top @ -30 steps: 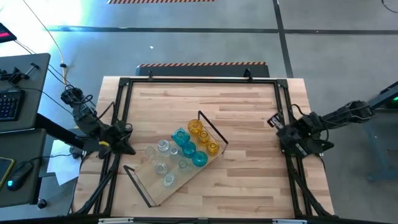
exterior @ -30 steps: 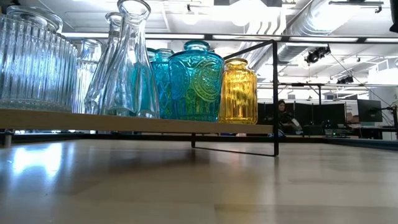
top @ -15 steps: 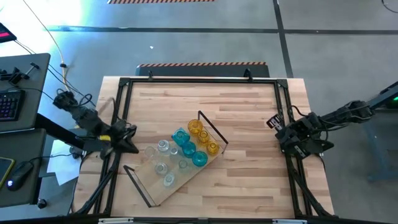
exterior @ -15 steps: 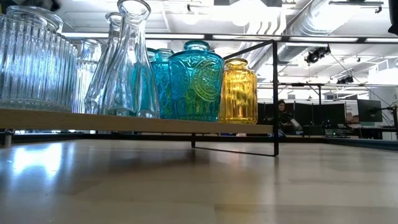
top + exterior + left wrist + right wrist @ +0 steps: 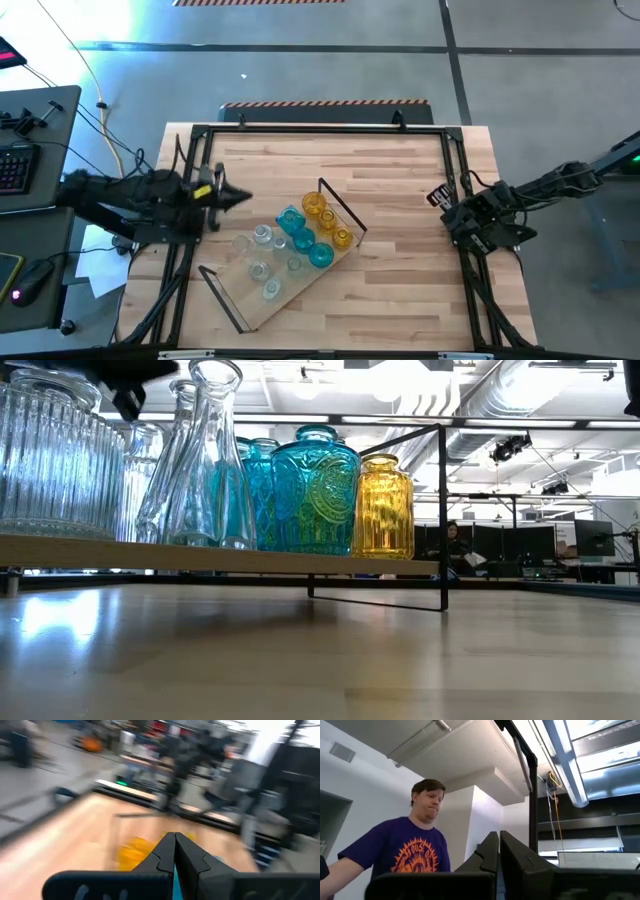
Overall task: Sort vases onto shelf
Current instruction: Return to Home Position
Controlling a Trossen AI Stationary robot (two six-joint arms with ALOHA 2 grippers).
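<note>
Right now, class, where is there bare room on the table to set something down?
Bare tabletop spans from the amber vases to the right end effector at the edge. The shelf is crowded; the left end effector hovers beside it.

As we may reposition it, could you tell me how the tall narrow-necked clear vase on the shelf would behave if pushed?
The tall clear vase flares at its base, so likely steady, though a push high on its slim neck might tip it. Smooth glass: probably slippery, fragile. Neighbours crowd it on the shelf; sliding it could knock the teal vase.
</note>
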